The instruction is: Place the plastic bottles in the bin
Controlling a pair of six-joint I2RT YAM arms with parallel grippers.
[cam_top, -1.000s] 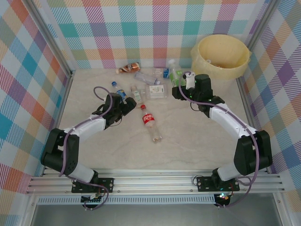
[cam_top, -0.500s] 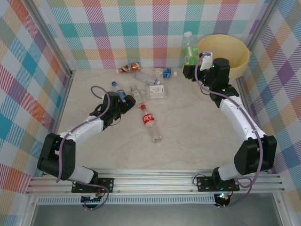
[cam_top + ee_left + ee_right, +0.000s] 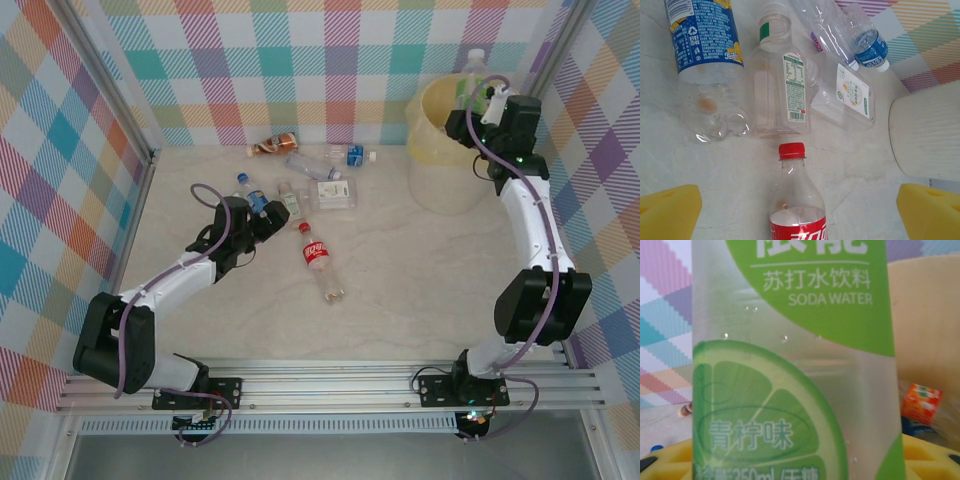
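I work in a robotics lab test cell, not a home or a shop. My left arm (image 3: 170, 285) and right arm (image 3: 530, 215) are bolted to a slotted aluminium rail (image 3: 330, 385) at the near edge of a pale, marble-patterned counter (image 3: 400, 310). Bare aluminium posts (image 3: 100, 75) frame the cell. Bright checked cloth panels (image 3: 300, 60) close it on the left, right and far sides like a backdrop. Plastic bottles (image 3: 318, 255) lie strewn over the counter, with a cream bin (image 3: 440, 170) standing in the far right corner. It is a staged bench rig built around my arms.
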